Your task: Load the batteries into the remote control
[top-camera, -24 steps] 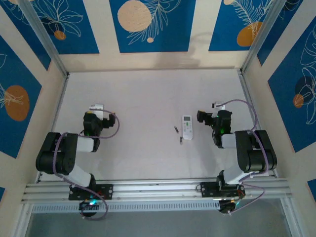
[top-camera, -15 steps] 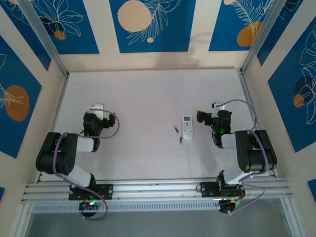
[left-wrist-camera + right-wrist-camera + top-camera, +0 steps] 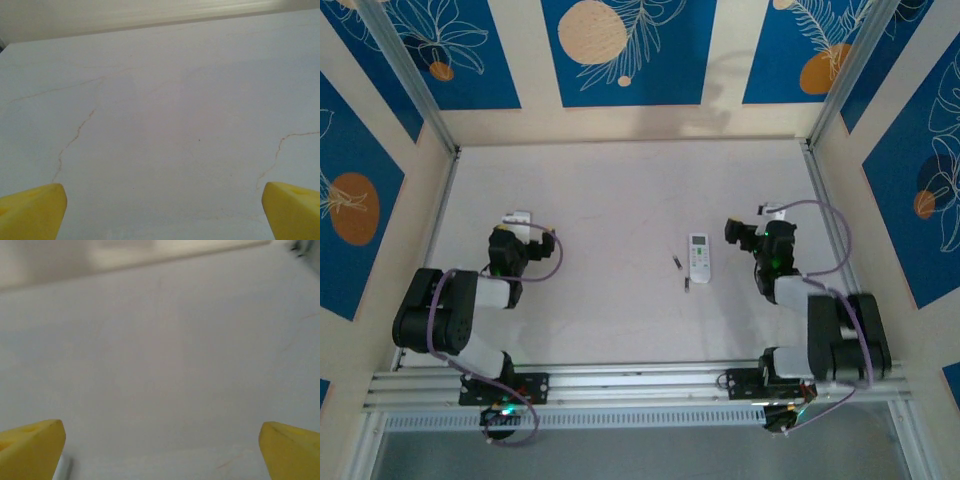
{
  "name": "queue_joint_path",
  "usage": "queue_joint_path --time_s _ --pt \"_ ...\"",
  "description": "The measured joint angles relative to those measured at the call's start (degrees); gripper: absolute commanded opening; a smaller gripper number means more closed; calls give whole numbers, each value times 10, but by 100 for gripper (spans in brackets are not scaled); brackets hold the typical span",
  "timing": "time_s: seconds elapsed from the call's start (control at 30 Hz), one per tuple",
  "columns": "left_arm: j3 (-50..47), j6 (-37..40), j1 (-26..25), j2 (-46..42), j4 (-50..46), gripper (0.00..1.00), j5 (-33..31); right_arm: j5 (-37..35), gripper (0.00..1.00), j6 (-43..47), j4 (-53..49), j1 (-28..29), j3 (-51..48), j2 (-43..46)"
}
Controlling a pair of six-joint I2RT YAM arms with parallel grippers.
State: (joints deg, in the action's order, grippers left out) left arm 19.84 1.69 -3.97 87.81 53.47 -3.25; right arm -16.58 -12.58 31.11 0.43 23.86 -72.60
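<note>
Yellow-tipped jaws on both arms gape wide, holding nothing above the table point(image 3: 160, 125); remote control point(image 3: 699, 256) lies apart.

Soft even light — blurry right wrist view

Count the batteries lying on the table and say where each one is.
2. One battery lies just left of the remote control; the other battery sits by its near left corner. Both are tiny; a third could be hidden under the remote.

It was a robot lab cell: a white table point(image 3: 620, 200) walled by blue leaf-print panels point(image 3: 655, 60) at 12 o'clock, a metal rail point(image 3: 640, 378) at 6 o'clock.
</note>
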Motion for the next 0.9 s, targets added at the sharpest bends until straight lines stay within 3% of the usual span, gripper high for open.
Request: queue_joint_path --time_s 0.13,0.23,0.33,0.47,0.63,0.77,0.9 --pt "-45 -11 0 -136 -53 100 -13 -12 100 -101 -221 -25 117 121" --pt "-19 -49 -2 -286 -169 100 -18 24 100 -149 -370 -30 218 139" --pt "65 -93 -11 -379 -297 100 2 71 99 -165 -496 0 283 117" --pt "170 -141 -50 -415 -431 100 77 94 99 -166 -616 72 329 37" --pt "221 -179 -175 -416 -547 100 156 61 99 -165 -701 167 357 -85" --pt "219 -205 -250 -412 -598 100 177 45 99 -165 -716 203 372 -170" --pt "204 -226 -276 -411 -617 100 176 37 98 -165 -711 214 372 -233"
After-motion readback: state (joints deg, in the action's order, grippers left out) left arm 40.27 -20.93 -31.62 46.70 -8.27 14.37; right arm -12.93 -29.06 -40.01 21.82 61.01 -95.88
